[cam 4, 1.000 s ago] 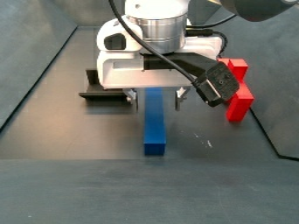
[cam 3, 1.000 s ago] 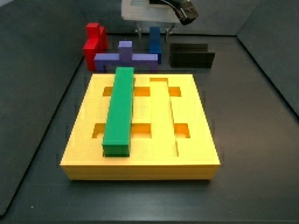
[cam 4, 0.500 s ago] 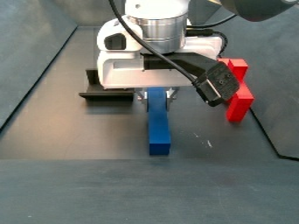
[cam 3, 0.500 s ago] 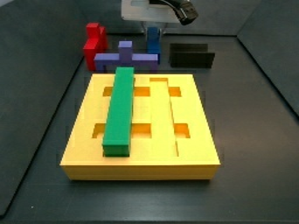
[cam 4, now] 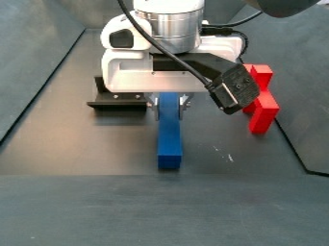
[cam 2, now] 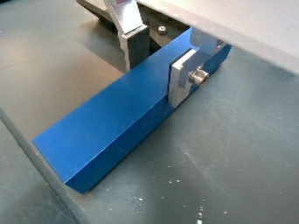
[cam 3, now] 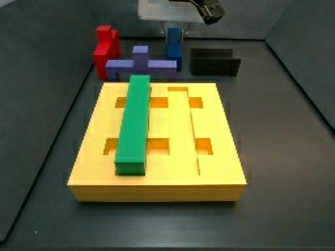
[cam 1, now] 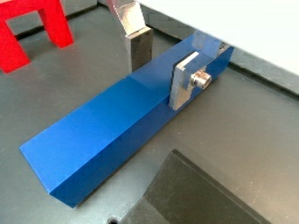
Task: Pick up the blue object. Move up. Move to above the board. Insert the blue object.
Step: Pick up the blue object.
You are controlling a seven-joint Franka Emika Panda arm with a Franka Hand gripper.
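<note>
The board (cam 3: pixel 164 142) is the biggest thing in view, a flat yellow-orange block lying on the dark floor, and a green bar (cam 3: pixel 135 123) sits lengthwise in one of its long grooves. Just beyond the board's far edge lies a purple cross-shaped block (cam 3: pixel 140 67), with a red block (cam 3: pixel 105 46) beside it and the fixture (cam 3: pixel 216 62) off to the other side. The blue bar (cam 4: pixel 170 134) is also beyond the board's far edge, well apart from it, seen there between the purple block and the fixture. The gripper (cam 1: pixel 163 61) is over that far end too, and its two silver fingers are pinching the blue bar across its width near its middle, one plate (cam 2: pixel 184 74) flat against each long side, as both wrist views show. The rest of the bar juts out free from the fingers.
</note>
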